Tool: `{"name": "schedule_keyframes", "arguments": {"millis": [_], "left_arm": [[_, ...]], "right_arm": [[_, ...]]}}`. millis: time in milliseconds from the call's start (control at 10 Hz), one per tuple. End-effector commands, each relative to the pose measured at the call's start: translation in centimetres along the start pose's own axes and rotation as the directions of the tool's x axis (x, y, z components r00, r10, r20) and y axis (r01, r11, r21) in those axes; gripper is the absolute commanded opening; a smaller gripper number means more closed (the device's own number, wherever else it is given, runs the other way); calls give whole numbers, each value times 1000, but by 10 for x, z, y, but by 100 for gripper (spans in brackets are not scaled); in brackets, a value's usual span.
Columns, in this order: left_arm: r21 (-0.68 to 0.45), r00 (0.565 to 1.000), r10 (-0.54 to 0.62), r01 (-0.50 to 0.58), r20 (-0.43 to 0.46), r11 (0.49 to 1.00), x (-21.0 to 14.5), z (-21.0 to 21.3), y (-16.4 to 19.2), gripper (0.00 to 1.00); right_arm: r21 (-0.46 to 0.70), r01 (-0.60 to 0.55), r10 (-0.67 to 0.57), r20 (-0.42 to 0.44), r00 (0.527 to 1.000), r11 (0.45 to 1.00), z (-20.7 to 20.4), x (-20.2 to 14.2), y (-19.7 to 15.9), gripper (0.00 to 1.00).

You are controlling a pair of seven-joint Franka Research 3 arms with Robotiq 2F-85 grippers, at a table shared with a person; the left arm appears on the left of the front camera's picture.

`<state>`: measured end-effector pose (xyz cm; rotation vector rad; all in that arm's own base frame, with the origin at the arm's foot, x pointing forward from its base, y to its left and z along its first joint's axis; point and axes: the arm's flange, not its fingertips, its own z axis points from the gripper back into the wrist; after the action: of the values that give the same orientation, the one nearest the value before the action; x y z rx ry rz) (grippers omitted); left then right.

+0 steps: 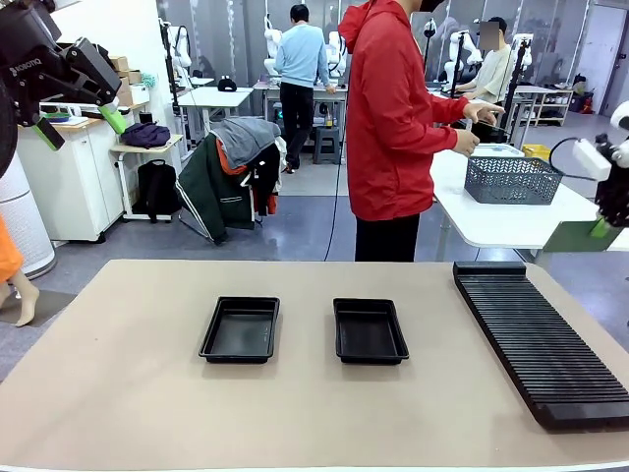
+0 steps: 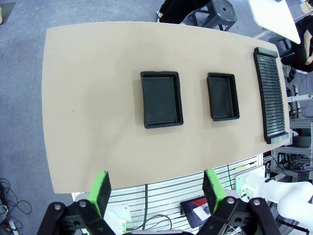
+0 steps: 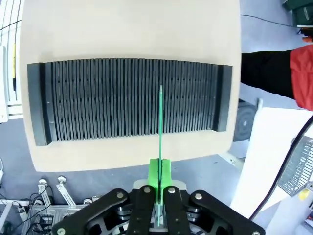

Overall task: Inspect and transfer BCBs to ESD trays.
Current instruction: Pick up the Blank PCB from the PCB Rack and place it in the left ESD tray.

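Observation:
Two empty black ESD trays [image 1: 241, 329] [image 1: 370, 330] lie side by side mid-table; from above they appear as the larger-looking tray [image 2: 161, 99] and the other tray [image 2: 223, 96]. My right gripper [image 1: 601, 224] hangs off the table's right side, shut on a green BCB [image 1: 578, 237]. In the right wrist view that BCB [image 3: 160, 122] stands edge-on between the shut pads of the gripper [image 3: 160, 172], high above the slotted rack. My left gripper [image 1: 79, 123] is raised at the upper left, open and empty, its green pads [image 2: 101, 192] spread wide above the table's near edge.
A long black slotted rack [image 1: 541, 339] [image 3: 129, 100] [image 2: 270, 95] lies along the table's right side. A person in a red hoodie [image 1: 393, 118] stands beyond the far edge, hands at a grey wire basket [image 1: 511, 180] on a white side table [image 1: 491, 221].

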<state>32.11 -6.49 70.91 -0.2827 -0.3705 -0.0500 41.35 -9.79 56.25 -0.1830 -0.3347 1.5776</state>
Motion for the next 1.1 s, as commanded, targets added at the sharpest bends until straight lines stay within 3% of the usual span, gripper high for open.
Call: {"name": "schedule_keyframes", "arguments": {"millis": [0, 400, 1000], "left_arm": [[-1, 1000, 2, -2, -3, 1000, 0, -1, 1, 100], [-1, 1000, 2, -2, -3, 1000, 0, -1, 1, 100], [-1, 1000, 2, -2, -3, 1000, 0, -1, 1, 100]], "right_arm": [[5, 14, -14, -15, 1000, 1000, 28, -2, -1, 0], [-21, 19, -19, -37, 999, 1000, 85, -1, 0, 0], [-42, 7, -8, -17, 1000, 999, 91, -3, 1, 0]]}}
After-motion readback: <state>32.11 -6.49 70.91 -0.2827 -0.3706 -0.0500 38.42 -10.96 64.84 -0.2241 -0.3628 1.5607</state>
